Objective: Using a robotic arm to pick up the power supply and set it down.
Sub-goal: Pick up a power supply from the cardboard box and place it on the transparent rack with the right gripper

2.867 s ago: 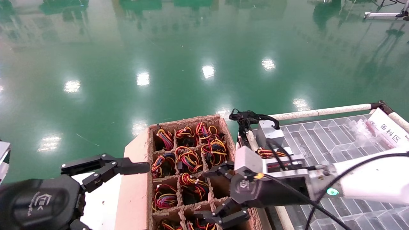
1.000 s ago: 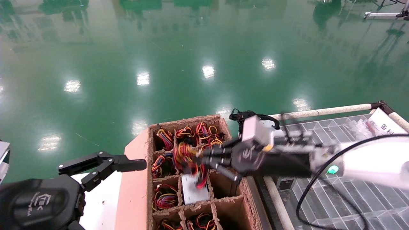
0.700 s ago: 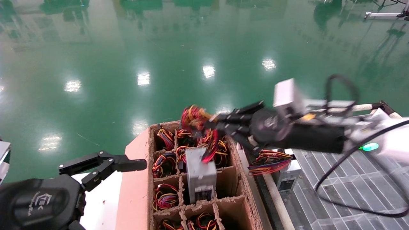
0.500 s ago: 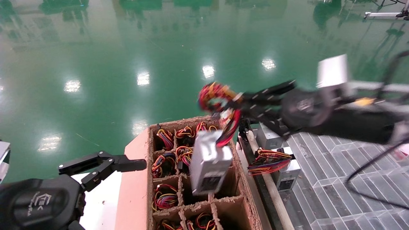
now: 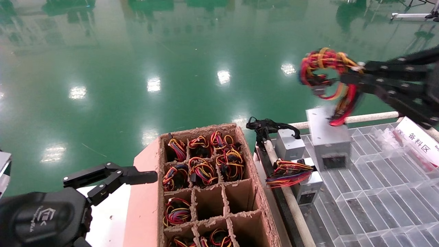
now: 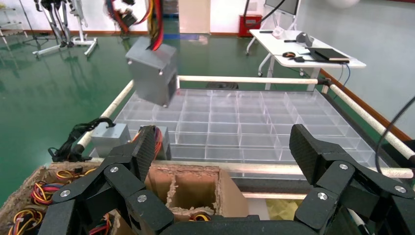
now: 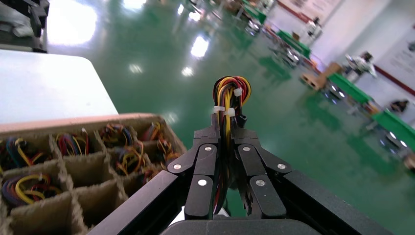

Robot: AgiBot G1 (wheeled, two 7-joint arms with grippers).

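Lifted clear of carton [image 5: 205,192], power supply [image 5: 328,139] now dangles over grid tray's [image 5: 377,192] rear edge | right gripper [image 5: 346,80] clamped on wire bundle [image 5: 322,67] | step: transfer; next: lower into tray | left gripper [image 5: 113,178] parked, spread apart.

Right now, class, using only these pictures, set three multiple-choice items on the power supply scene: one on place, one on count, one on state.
1. Where is the power supply?
A. Hanging above the clear tray
B. Inside the cardboard box
C. On the floor

2. How many units with coloured wires lie on the tray?
A. One
B. Three
C. None

3. What is the right tool doing?
A. Open, idle
B. Shut on the wire bundle
C. Clamping the casing

Key: 1 A, it dangles over the tray; 2 A, one unit with coloured wires rests there; 3 B, fingers pinch the wires.
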